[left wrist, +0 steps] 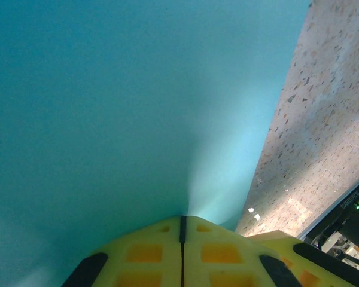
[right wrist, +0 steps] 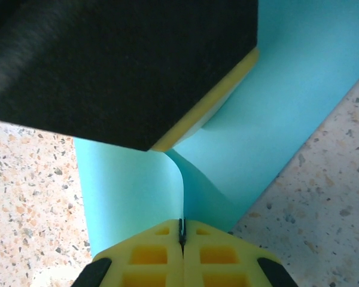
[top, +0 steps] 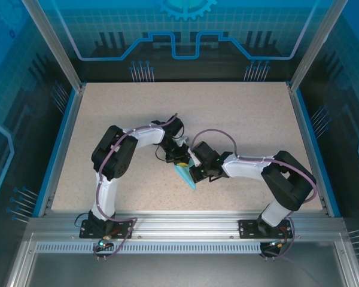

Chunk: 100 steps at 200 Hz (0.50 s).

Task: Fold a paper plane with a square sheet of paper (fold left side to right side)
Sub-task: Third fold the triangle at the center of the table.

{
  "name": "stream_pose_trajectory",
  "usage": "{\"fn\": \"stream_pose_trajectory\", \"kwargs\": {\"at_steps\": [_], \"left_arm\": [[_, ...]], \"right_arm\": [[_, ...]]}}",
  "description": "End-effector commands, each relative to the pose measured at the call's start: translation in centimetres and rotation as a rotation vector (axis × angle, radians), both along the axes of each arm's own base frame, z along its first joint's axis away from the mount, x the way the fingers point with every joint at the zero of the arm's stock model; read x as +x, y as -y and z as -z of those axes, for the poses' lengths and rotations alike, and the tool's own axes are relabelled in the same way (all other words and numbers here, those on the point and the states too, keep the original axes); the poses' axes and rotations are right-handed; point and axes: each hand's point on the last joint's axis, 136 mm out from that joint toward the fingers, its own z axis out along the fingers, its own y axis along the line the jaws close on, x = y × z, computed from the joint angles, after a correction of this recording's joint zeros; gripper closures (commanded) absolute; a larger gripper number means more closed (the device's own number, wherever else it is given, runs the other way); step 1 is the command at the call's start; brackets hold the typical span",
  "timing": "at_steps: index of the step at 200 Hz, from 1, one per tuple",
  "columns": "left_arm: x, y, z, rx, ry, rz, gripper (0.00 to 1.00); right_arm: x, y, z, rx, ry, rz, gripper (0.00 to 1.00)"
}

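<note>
Left pincer (left wrist: 182, 226) and right pincer (right wrist: 181, 228) each clamp the square sheet of paper (right wrist: 287, 89), forearms angled inward.

**A:** left arm (top: 110, 158) and right arm (top: 251, 164) look identical tbh, white shells, chunky black joints, a mauve cable (top: 215, 131) looped along each

**B:** yeah, and the fingers (right wrist: 146, 254) are yellow plastic with square pockets, black strips on the outer edges

Bright, even overhead light shows the table (top: 227, 113) sharp in the top view, with soft shadows under the arms (top: 116, 155). From the left wrist the paper (left wrist: 107, 119) is an unfocused wash, darker at 9 o'clock, paler toward 5 o'clock; from the right wrist the table speckle is crisp.
</note>
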Motion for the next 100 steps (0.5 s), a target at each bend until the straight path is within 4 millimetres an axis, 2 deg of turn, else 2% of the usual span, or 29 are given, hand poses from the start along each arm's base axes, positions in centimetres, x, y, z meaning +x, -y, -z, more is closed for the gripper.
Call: {"fn": "stream_pose_trajectory", "kwargs": {"at_steps": [1, 50, 80, 100], "left_arm": [[-1.1, -1.0, 2.3, 0.091, -0.036, 0.015, 0.92], [-0.8, -0.9, 1.3, 0.084, -0.012, 0.016, 0.86], [0.4, -0.7, -0.8, 0.076, 0.028, 0.028, 0.79], [1.9, -0.8, -2.5, 0.062, 0.063, 0.023, 0.71]], "right_arm": [[0.3, 0.2, 0.5, -0.018, -0.032, 0.018, 1.0], [-1.2, 1.2, 1.7, -0.054, -0.086, 0.013, 1.0], [-2.2, 1.7, 2.2, -0.074, -0.117, 0.005, 1.0], [-2.8, 2.0, 2.6, -0.089, -0.132, -0.005, 1.0]]}}
